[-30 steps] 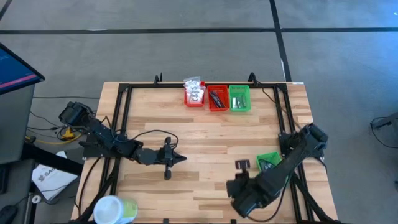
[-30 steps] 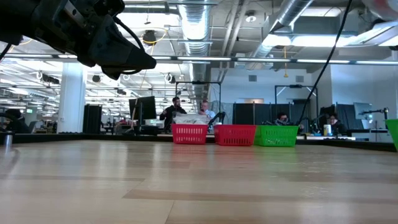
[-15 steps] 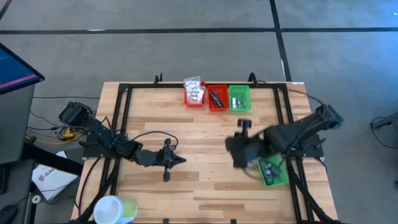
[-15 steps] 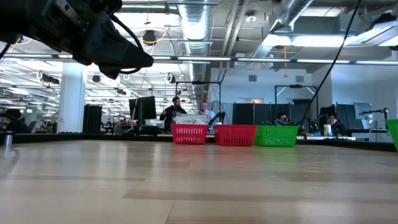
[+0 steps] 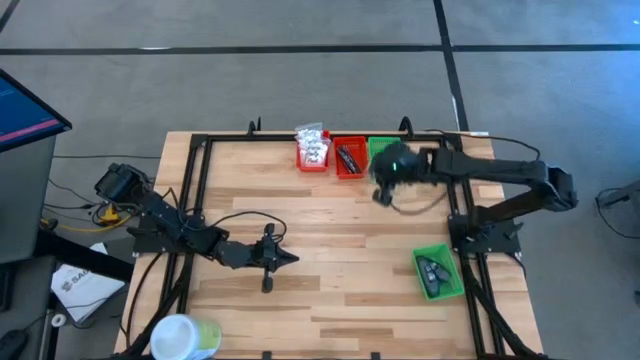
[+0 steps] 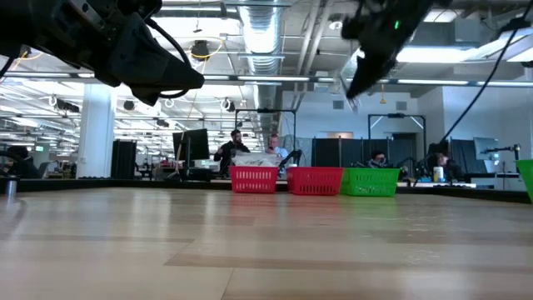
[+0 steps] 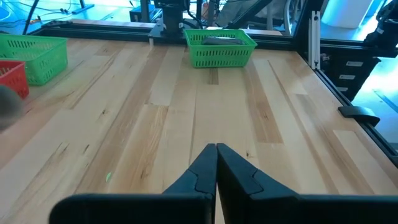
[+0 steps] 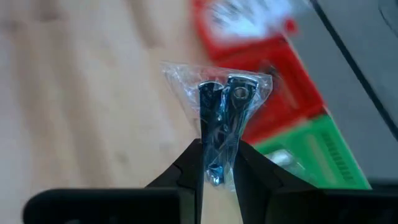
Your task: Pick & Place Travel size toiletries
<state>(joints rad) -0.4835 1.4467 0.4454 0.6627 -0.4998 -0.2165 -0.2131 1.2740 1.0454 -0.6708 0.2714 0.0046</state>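
Right fingers (image 8: pixel 217 163): pinching a clear packet (image 8: pixel 221 109) above the far bins (image 5: pixel 384 159).
Left fingers (image 7: pixel 216 163): closed, empty, over tabletop (image 7: pixel 186 118).

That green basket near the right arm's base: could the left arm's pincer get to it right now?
Probably yes. Bare wood lies between the shut left pincer and the green basket, with nothing standing in the way, though how far the arm can stretch is uncertain.

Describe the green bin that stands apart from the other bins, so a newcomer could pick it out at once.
Start at the wooden table and go to its right side, by the base of the right arm. There a green bin sits alone, with dark items inside. The other green bin stands at the far edge in a row beside two red ones, under the right claw.
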